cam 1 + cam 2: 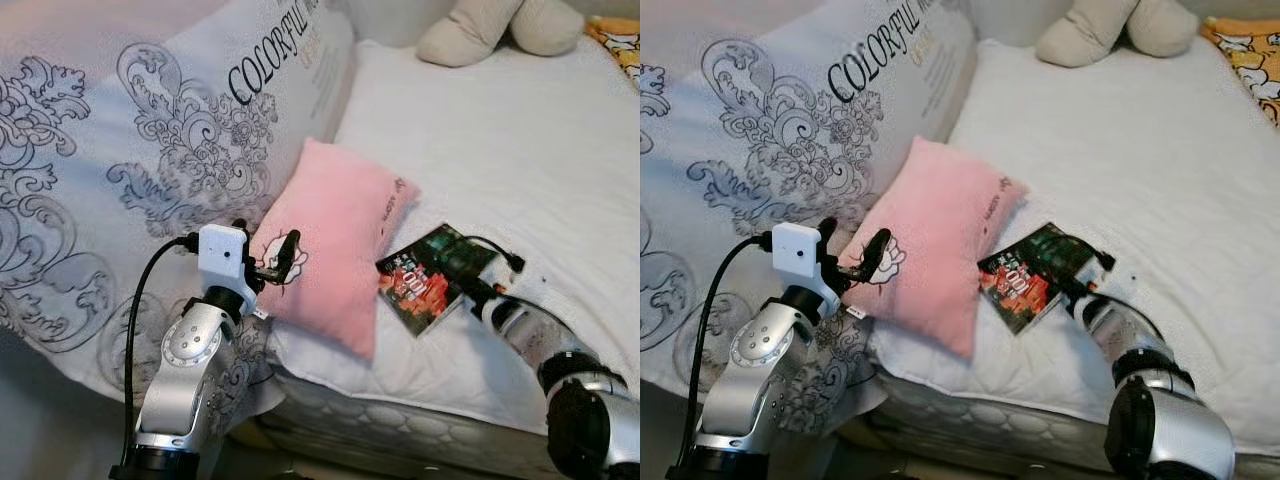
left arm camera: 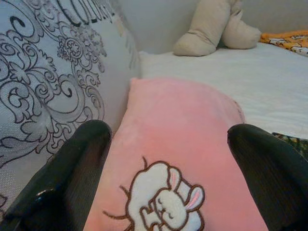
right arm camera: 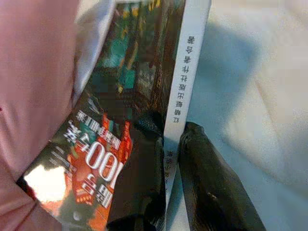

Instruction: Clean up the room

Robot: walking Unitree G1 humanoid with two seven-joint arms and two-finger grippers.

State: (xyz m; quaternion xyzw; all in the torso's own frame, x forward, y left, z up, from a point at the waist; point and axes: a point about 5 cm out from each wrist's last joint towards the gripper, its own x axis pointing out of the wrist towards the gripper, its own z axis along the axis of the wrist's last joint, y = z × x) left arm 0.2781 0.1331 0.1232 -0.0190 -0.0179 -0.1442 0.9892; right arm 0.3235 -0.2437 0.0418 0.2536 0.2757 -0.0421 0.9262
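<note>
Two grippers working on the white bed (image 1: 500, 130) — right gripper (image 3: 172, 139) pinching the book (image 1: 425, 275) by its spine, left gripper (image 2: 168, 144) hovering wide apart at the pink pillow (image 1: 335, 240).

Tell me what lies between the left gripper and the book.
The pink pillow lies between the left gripper and the book, seen in the left eye view.

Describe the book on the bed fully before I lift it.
The book is a thin paperback with a glossy dark cover in green and red, large "100" lettering and a white spine. It lies flat and askew on the white mattress, one corner against the pink pillow. The right tool is closed on its spine edge.
</note>
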